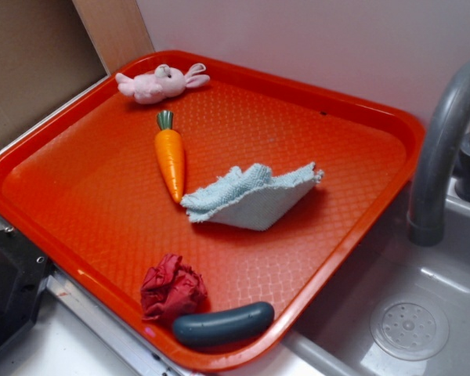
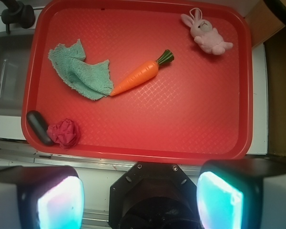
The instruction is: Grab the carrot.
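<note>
- Glossy orange tapered toy carrot (image 2: 137, 77) with green stem lies flat mid-tray on the red textured plastic tray (image 2: 181, 133); wrist view: stem toward 2 o'clock, tip toward 8.
- Tip touches or slips just under the crumpled pale teal cloth (image 2: 82, 71) at its 4 o'clock.
- Pink plush bunny (image 2: 206, 33) well apart at 2 o'clock; crumpled red rag (image 2: 64, 132) and dark grey-blue sausage-shaped piece (image 2: 38, 127) near the 8 o'clock corner.
- Risk: a grip near the tip snags the cloth; glossy taper may squirt out of a poorly centred pinch.
- Jaws (image 2: 140, 200) spread wide, empty, high above the tray's near edge, pointing down; not visible in exterior view.
</note>
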Robot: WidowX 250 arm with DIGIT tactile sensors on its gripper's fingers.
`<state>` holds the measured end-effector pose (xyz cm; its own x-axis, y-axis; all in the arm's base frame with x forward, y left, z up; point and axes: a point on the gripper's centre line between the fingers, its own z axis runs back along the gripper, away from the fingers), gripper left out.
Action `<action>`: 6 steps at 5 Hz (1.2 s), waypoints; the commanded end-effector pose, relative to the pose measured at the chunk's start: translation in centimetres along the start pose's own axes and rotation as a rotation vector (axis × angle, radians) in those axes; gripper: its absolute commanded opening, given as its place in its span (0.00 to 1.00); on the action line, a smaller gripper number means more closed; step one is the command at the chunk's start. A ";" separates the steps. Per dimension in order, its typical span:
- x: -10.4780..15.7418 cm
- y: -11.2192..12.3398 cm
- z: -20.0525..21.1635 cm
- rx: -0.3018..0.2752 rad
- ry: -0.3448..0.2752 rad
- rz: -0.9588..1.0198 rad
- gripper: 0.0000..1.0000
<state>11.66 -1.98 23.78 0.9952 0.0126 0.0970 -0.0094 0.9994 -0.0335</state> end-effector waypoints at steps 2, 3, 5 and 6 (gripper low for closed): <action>0.9 -0.5 -1.0 -0.028 -0.003 0.202 1.00; 1.9 -0.3 -2.8 0.014 0.004 0.447 1.00; 5.3 1.7 -7.7 0.027 0.002 0.600 1.00; 7.3 2.0 -10.4 0.069 -0.029 0.639 1.00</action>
<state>19.66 -0.37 13.34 0.7894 0.6080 0.0845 -0.6096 0.7927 -0.0083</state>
